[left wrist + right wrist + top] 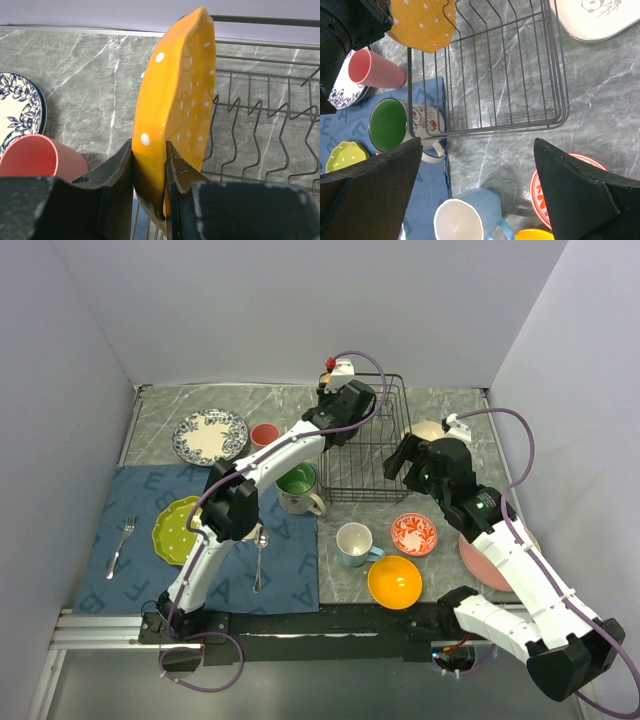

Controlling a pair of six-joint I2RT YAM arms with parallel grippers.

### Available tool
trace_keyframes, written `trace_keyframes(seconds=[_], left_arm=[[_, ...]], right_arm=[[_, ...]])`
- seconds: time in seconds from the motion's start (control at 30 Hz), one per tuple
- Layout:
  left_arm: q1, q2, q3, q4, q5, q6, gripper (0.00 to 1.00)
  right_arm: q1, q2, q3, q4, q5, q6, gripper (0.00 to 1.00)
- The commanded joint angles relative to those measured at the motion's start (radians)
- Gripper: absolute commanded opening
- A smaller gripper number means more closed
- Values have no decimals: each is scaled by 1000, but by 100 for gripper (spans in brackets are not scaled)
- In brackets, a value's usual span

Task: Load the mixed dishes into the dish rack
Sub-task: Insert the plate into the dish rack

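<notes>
An orange scalloped plate (pixel 175 100) with white dots stands on edge, my left gripper (pixel 149 150) shut on its lower rim. It hangs over the far left corner of the black wire dish rack (pixel 365 498), whose dividers (pixel 260 115) show just to the plate's right. In the right wrist view the plate (pixel 422 20) is at the rack's (pixel 490 131) top left. My right gripper (pixel 477 165) is open and holds nothing, hovering near the rack's right front corner above a blue mug (pixel 465 220).
On the blue mat (pixel 290 570) lie a lime plate (pixel 180 528), a fork (pixel 120 545), a spoon (pixel 260 560) and a green-lined mug (pixel 298 485). A floral plate (pixel 210 436) and pink cup (pixel 264 435) sit behind. A red-patterned dish (pixel 414 534), orange bowl (pixel 394 581) and pink plate (pixel 490 565) sit right.
</notes>
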Motion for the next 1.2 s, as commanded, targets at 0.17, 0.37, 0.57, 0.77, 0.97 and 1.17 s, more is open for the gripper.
trace_keyframes(seconds=[0.17,0.37,0.57,0.77,0.97,1.17], left_arm=[[-1,21,60,129,25,67,1],[-3,22,34,164,38,105,24],[-3,42,40,168,68,102,43],[-3,55,41,157,78,85,50],[-3,45,40,145,65,72,59],[-1,-16,15,144,32,59,90]], right_arm=[[-13,-16,-23,20,-5,18,100],[-19,-13,-26,23,-14,18,100],[-19,-9,-30,26,-16,21,100],[-25,-9,-34,24,-16,20,100],[-27,-10,-33,24,-22,20,100],[-31,-10,-19,24,-31,12,100]])
